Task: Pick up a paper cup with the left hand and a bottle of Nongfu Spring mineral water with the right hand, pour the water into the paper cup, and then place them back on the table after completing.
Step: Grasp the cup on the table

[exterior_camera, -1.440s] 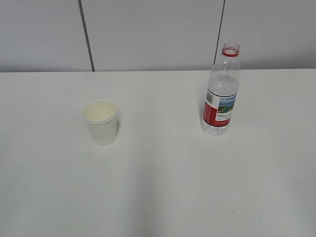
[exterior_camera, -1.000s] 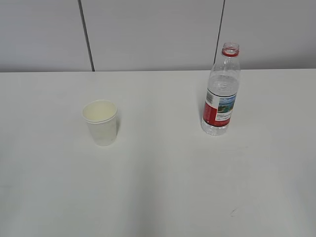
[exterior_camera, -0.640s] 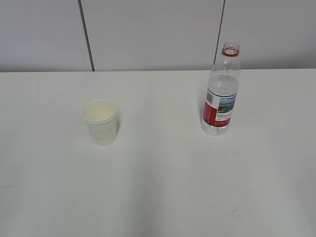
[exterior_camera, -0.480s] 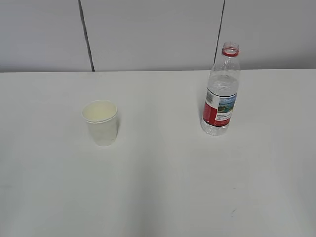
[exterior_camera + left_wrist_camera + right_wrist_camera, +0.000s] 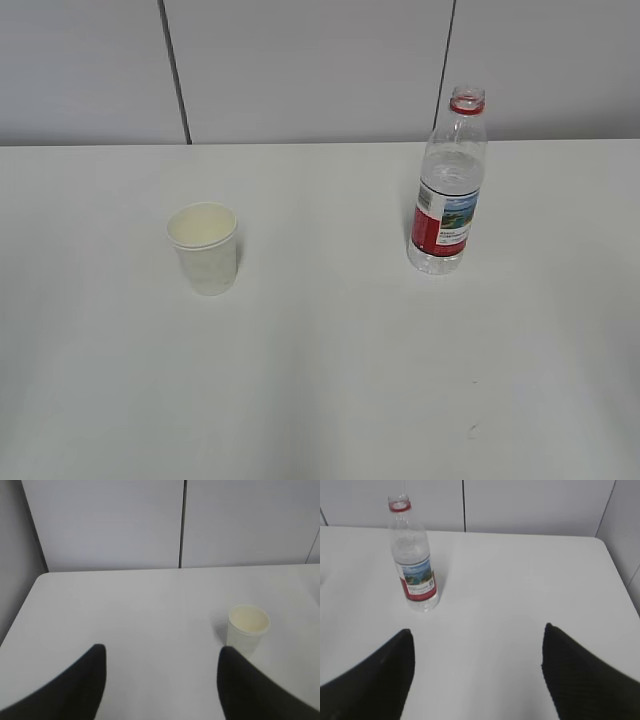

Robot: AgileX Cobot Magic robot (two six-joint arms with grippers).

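Observation:
A white paper cup stands upright and empty on the white table, left of centre. It also shows in the left wrist view, ahead and right of my left gripper, which is open and empty. An uncapped clear bottle with a red label stands upright at the right, with clear water inside. It also shows in the right wrist view, ahead and left of my right gripper, which is open and empty. Neither arm shows in the exterior view.
A grey panelled wall runs along the table's far edge. The table's left edge shows in the left wrist view and its right edge in the right wrist view.

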